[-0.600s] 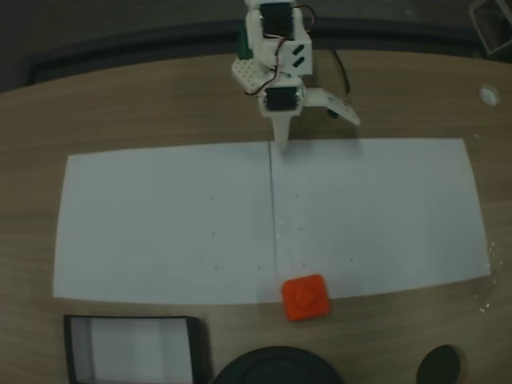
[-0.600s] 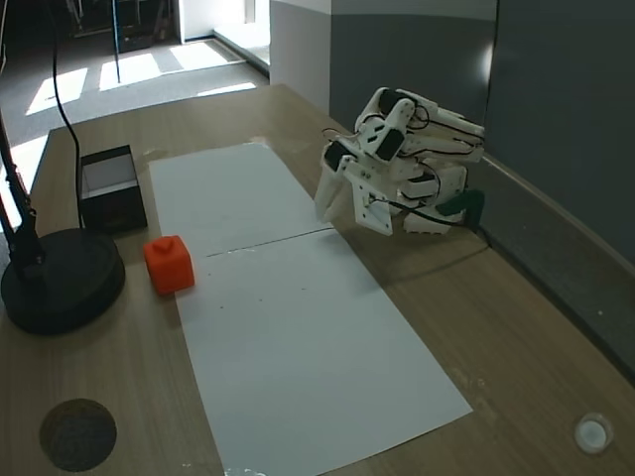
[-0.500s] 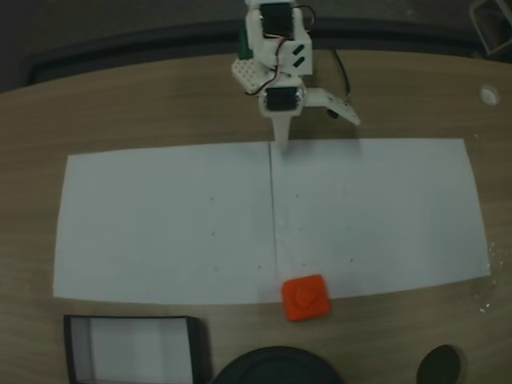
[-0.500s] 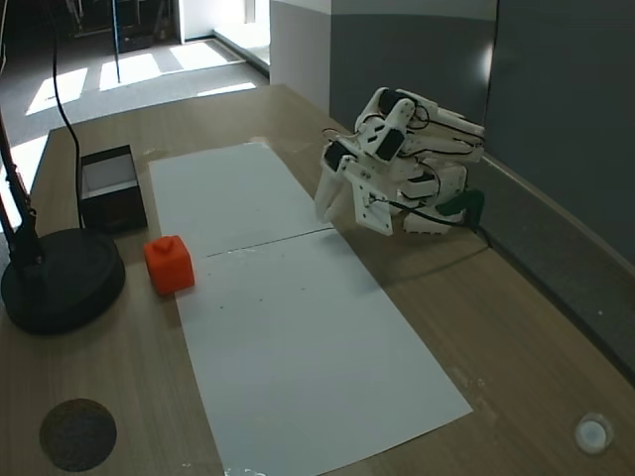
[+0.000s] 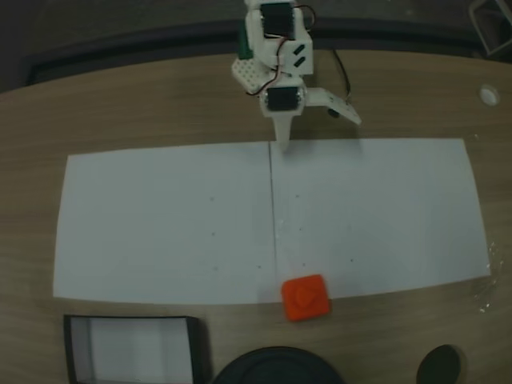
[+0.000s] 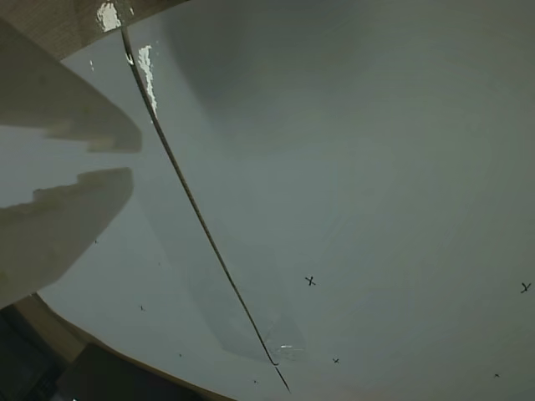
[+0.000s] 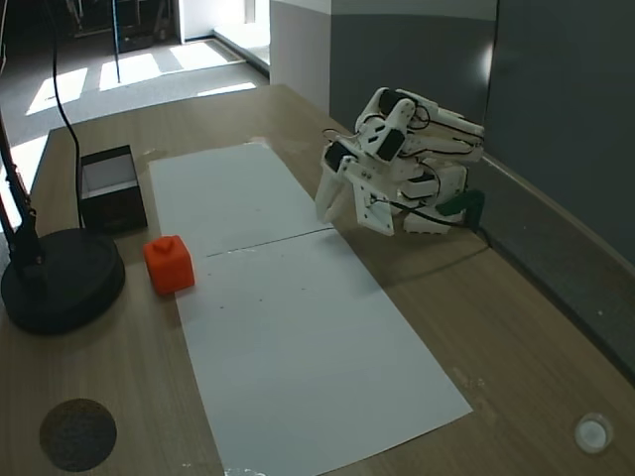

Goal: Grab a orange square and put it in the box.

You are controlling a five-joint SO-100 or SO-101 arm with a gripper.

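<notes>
Lying flat, orange square [image 5: 306, 298], slightly askew

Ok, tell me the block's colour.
Bright orange-red; the block shows best in a fixed view.

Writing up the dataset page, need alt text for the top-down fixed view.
A white robot arm sits folded at the table's far edge, its gripper open just above two white paper sheets. The orange square lies on the sheets' near edge, right of the seam. The box sits at the near left, beside a round black base.
</notes>
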